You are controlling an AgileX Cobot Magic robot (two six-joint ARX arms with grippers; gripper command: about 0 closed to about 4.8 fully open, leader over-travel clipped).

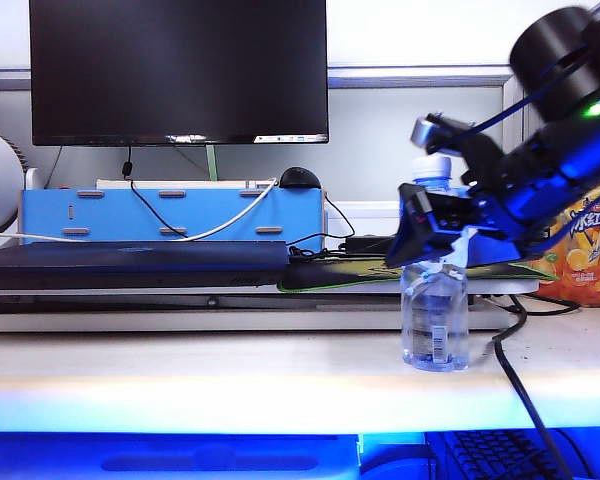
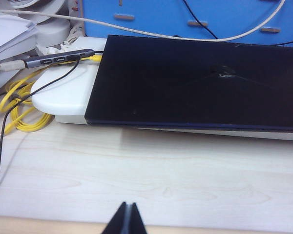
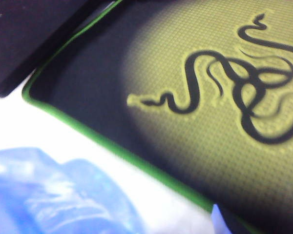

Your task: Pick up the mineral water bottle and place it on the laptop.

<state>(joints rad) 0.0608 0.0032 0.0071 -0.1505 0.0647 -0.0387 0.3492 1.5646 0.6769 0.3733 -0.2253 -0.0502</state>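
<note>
Bottle: the mineral water bottle (image 1: 435, 318) stood upright near the front edge of the worktop (image 1: 230, 375), toward its right end, white cap on top; in the right wrist view it was only a blurred blue shape (image 3: 58, 195).
Laptop: the laptop (image 1: 130, 262) lay flat and closed toward the back left of the worktop on a white stand (image 2: 63, 92), well apart from the bottle.
Right claw: the right claw (image 1: 442, 235) hung at the bottle's upper part, around its neck and shoulder as seen from the front; its jaws stood wide, and no grip on the bottle could be made out.
Left claw: the left claw (image 2: 126, 220) sat low over the worktop's front edge facing the laptop (image 2: 195, 83), its dark tips pressed together with nothing between them.
Mouse pad: a green-edged mouse pad (image 3: 200, 97) with a snake emblem lay behind the bottle, beside the laptop.
Behind: a black monitor (image 1: 178, 70) stood at the back over a blue box (image 1: 170, 215).
Left end: a yellow cable (image 2: 19, 105) lay coiled beside the stand.
</note>
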